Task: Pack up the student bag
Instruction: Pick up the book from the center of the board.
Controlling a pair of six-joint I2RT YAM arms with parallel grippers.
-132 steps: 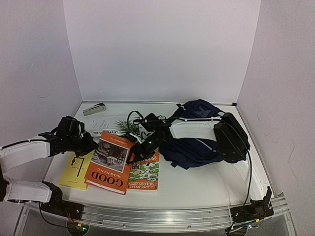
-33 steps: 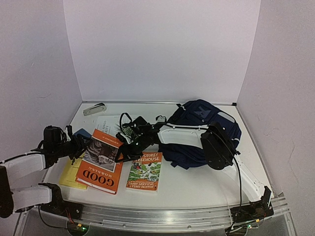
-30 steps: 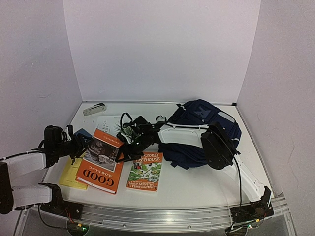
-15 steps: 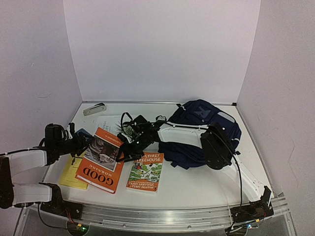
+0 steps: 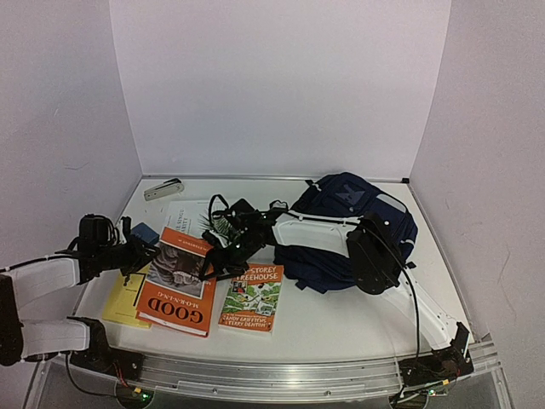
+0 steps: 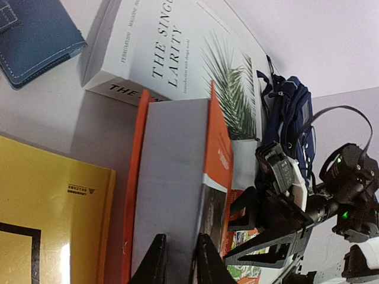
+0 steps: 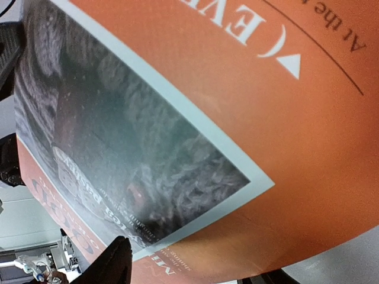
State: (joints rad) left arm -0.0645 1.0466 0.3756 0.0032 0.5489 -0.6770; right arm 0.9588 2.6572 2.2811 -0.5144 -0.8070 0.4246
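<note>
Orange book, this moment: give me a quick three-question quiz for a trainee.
1. True or false: the orange book is inside the bag.
2. In the top view, which book lies just left of it? A) yellow B) green C) red
3. Fill in: the left gripper is closed on the ____ book.
Key: 1 false; 2 A, the yellow book; 3 orange.

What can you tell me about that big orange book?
The orange book looks like a hardcover, with a grey photo and white letters reading GOOD on its cover. It lies at front left, its left side raised, partly over a yellow book. The left tool pinches its left edge; the right tool is at its right edge.
</note>
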